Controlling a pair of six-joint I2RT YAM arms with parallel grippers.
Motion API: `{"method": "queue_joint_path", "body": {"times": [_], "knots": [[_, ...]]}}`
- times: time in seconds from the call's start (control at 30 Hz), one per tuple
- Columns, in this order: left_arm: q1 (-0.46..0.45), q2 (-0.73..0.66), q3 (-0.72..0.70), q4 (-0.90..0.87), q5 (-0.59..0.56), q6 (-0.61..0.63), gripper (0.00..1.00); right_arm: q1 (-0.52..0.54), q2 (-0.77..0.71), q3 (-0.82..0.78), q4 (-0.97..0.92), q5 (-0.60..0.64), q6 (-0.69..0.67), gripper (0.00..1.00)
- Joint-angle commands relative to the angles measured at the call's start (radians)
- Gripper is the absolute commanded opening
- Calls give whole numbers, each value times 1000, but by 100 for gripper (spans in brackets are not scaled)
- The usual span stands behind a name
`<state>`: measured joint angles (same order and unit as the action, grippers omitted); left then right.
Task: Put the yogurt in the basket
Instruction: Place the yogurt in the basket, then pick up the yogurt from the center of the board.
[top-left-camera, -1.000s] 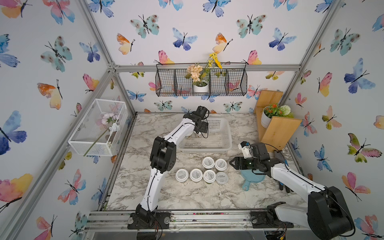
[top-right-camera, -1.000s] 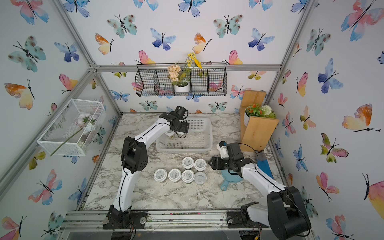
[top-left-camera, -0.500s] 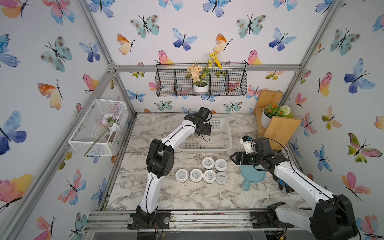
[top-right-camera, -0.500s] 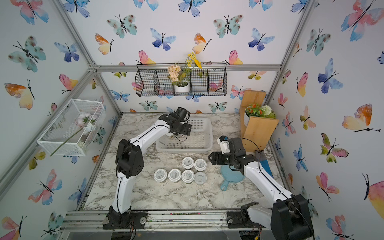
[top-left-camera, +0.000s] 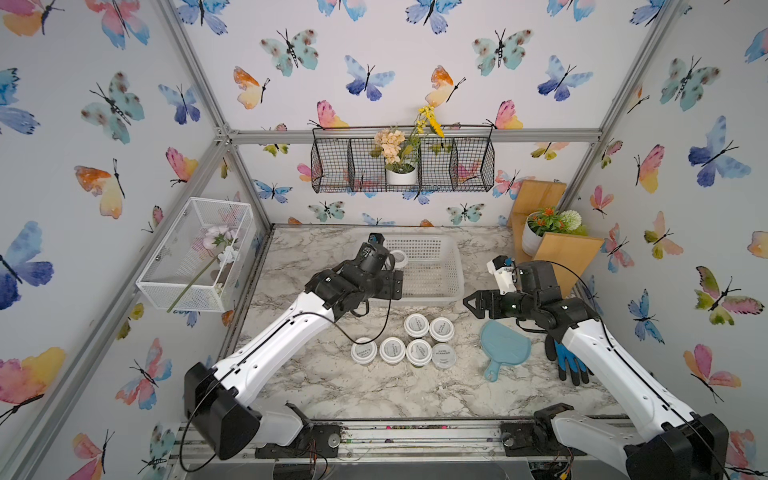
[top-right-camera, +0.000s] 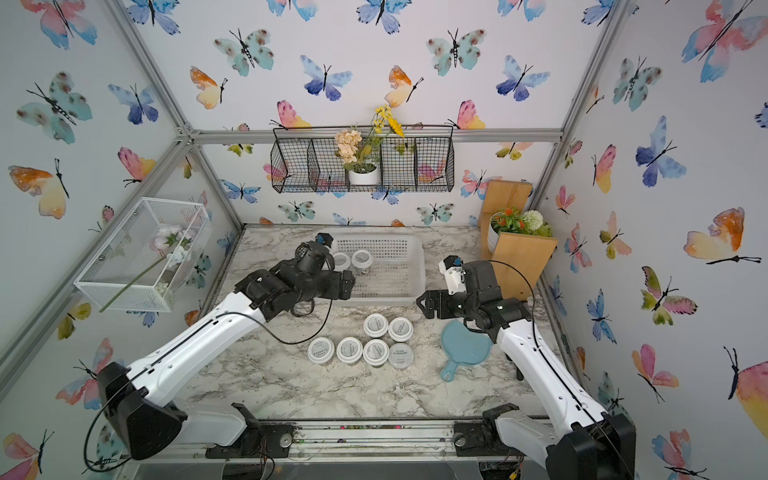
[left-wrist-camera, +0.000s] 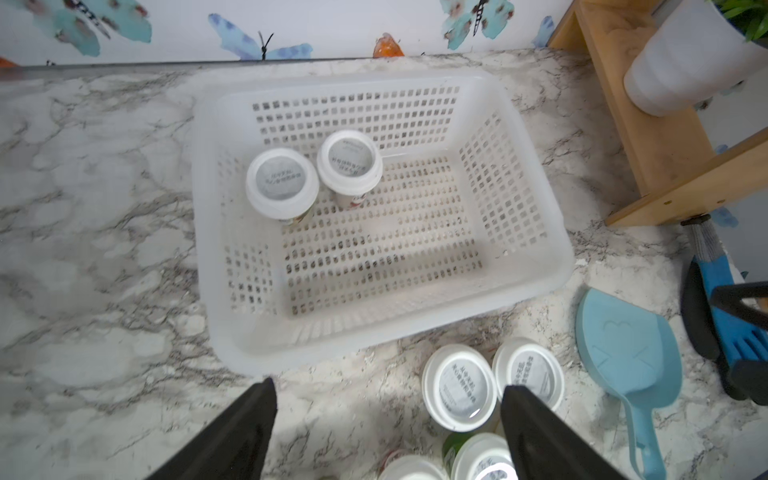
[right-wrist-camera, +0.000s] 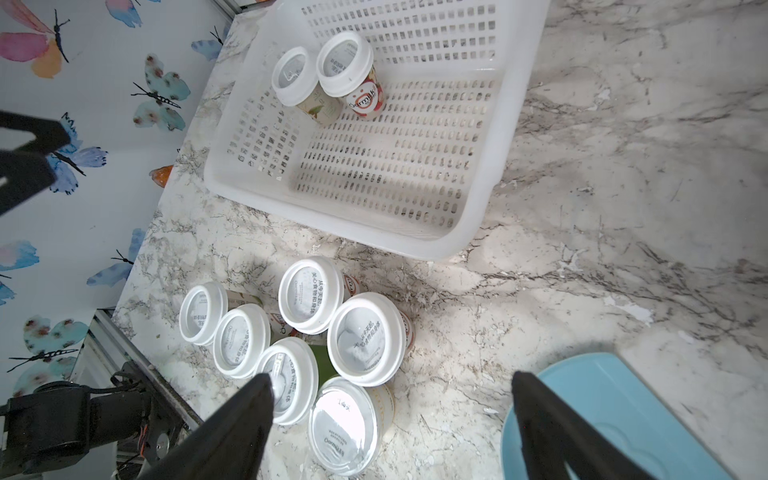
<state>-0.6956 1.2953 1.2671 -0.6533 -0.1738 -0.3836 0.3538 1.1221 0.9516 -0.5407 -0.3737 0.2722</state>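
The left pincer (left-wrist-camera: 388, 386) withdrew; two yogurt jars (left-wrist-camera: 282, 183) in basket (left-wrist-camera: 536, 232)

I see a white basket (left-wrist-camera: 515, 195) with a grid of small holes, white-lidded yogurt jars (right-wrist-camera: 365, 336) with grey printed discs, a grey-veined marble table (top-left-camera: 332, 386), a pale blue scoop (top-left-camera: 505, 345) and pastel butterfly-patterned walls (top-left-camera: 374, 41).

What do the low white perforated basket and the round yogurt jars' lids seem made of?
The low white perforated basket: probably moulded plastic, slightly translucent, with regular slots. The round yogurt jars' lids: likely white plastic rims around grey printed discs, perhaps foil.
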Motion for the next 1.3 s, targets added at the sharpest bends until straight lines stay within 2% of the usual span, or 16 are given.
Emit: {"method": "queue_joint_path", "body": {"times": [0.0, 0.17, 0.3, 0.53, 0.63, 0.77, 1.27], "knots": [[4, -146, -107, -19, -77, -30, 91, 56, 20, 36, -38, 7, 32, 92], [10, -342, -256, -66, -96, -68, 91, 240, 124, 137, -56, 152, 57, 92], [11, -479, -358, -71, -101, -95, 90, 351, 220, 198, -67, 233, 80, 85], [13, -532, -413, -51, -105, -105, 88, 472, 389, 281, -55, 323, 111, 79], [14, -539, -439, -29, -102, -106, 88, 518, 478, 343, -112, 378, 113, 76], [13, -556, -435, -39, -110, -117, 88, 542, 540, 392, -172, 419, 95, 82], [13, -600, -470, -2, -74, -106, 86, 548, 597, 408, -165, 423, 107, 83]]}}
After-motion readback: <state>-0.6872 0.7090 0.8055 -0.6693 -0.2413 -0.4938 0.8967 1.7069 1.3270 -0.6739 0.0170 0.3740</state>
